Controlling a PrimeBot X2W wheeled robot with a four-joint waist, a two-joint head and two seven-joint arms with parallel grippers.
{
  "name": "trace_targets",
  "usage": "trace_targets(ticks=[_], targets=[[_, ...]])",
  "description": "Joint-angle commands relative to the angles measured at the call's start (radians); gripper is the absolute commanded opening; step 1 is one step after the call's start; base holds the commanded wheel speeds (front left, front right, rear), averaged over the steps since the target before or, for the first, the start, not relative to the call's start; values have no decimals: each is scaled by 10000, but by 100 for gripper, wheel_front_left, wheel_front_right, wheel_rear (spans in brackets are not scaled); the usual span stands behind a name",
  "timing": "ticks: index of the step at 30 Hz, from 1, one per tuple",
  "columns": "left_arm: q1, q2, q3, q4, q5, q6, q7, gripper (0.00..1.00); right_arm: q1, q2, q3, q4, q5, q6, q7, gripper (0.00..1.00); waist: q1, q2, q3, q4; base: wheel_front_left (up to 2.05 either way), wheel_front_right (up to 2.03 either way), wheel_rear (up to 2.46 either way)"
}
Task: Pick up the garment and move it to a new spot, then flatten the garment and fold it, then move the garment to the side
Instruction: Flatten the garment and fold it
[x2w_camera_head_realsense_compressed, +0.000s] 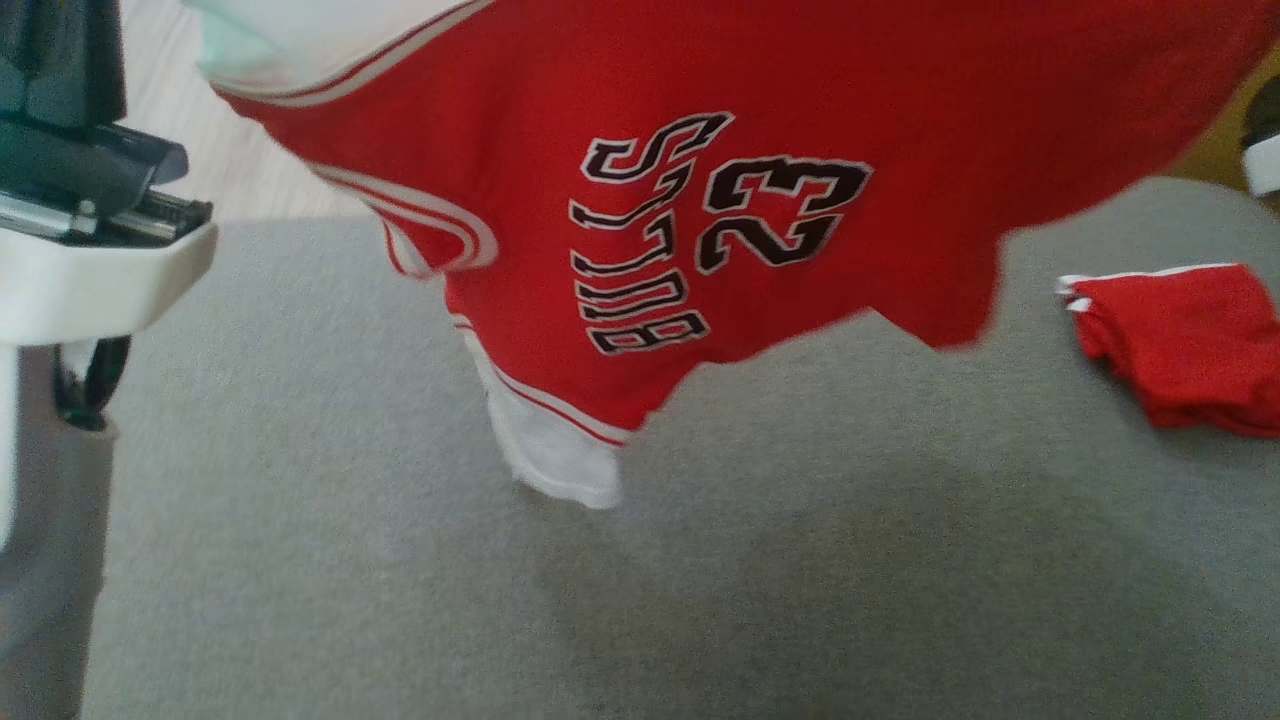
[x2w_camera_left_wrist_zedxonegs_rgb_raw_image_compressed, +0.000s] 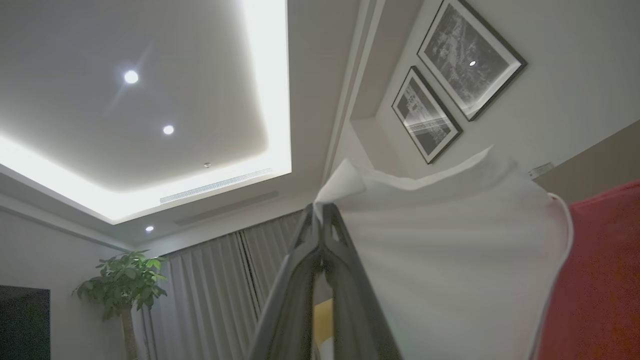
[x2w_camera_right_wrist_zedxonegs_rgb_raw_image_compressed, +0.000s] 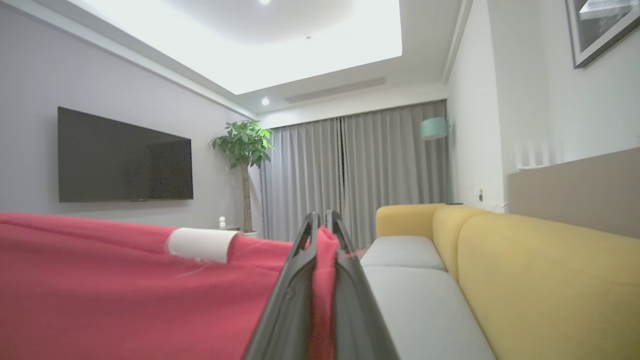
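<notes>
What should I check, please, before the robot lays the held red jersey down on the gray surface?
1. The left pincer is shut on the jersey, at its white part: ok.
2. The right pincer is shut on red fabric: ok.
3. The jersey hangs spread out, number side facing the head camera: ok.
4. Bare gray surface lies below the jersey: ok.
5. The folded red cloth lies off to the right, apart from the jersey: ok.
6. The lowest white hem is off the surface: cannot tell.
</notes>
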Motion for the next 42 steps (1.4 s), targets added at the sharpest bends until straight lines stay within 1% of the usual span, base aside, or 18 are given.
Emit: trace_targets(ticks=[1,4,6,9,11,14,16,18,19,21,26,30,33,36,39,42], targets=[[-613,558,560,-470,-98,41,175,0,73,-221,-362,-407,51,65,97,0,3,-1,-494,-492,0,0,0],[-924,693,482,-709,-116,38,516,0,188,-74,-993,-728,-26,65,433,0,3,-1,-567,-609,0,0,0],[-1170,754,313,-702,-205,34,793,0,177,102,-1221,-849,-203,65,769,0,3,-1,-528,-674,0,0,0],[-1553,772,-25,-399,-419,28,1129,0,20,572,-1403,-788,-397,65,1347,0,3,-1,-347,-702,0,0,0],[-1813,706,-273,75,-663,25,1330,0,-181,933,-1521,-530,-569,65,1636,0,3,-1,-113,-654,0,0,0],[-2244,362,-561,1121,-1483,22,1687,0,-631,1513,-1501,74,-963,65,1936,0,3,-1,386,-526,0,0,0],[-2818,319,-732,1821,-1829,21,1783,0,-1122,1843,-1461,505,-1232,65,2073,0,3,-1,1006,-418,0,0,0],[-3618,430,-934,2522,-1762,20,1570,0,-1787,2208,-1585,1016,-1493,65,1962,0,3,-1,1713,-317,0,0,0],[-3618,430,-934,2522,-1762,20,1570,0,-1787,2208,-1585,1016,-1493,65,1962,0,3,-1,1713,-317,0,0,0],[-4538,435,-1069,3345,-1555,19,1103,0,-2531,2514,-1642,1523,-1835,65,1702,0,3,-1,2336,-201,0,0,0],[-6913,89,-964,5421,-1323,25,-356,0,-4527,2889,-1691,2641,-2889,65,539,0,3,-1,3509,16,0,0,0],[-8094,-191,-1015,6324,-1454,22,-884,0,-5710,2907,-1624,3442,-3629,65,-179,0,3,-1,4084,261,0,0,0],[-8050,-248,-1672,6384,-1917,20,-984,0,-5960,2840,-1368,3952,-3802,65,-323,0,3,-1,4415,469,0,0,0],[-7323,5,-2432,6057,-2579,20,-1011,0,-5755,2727,-1103,4395,-3711,65,-412,0,3,-1,4718,613,0,0,0],[-6170,307,-2961,5380,-3049,19,-1017,0,-5166,2659,-865,4810,-3458,65,-496,0,3,-1,4842,679,0,0,0],[-4709,622,-3147,4560,-3351,19,-1018,0,-4304,2638,-500,5071,-3066,65,-477,0,3,-1,4743,621,0,0,0]])
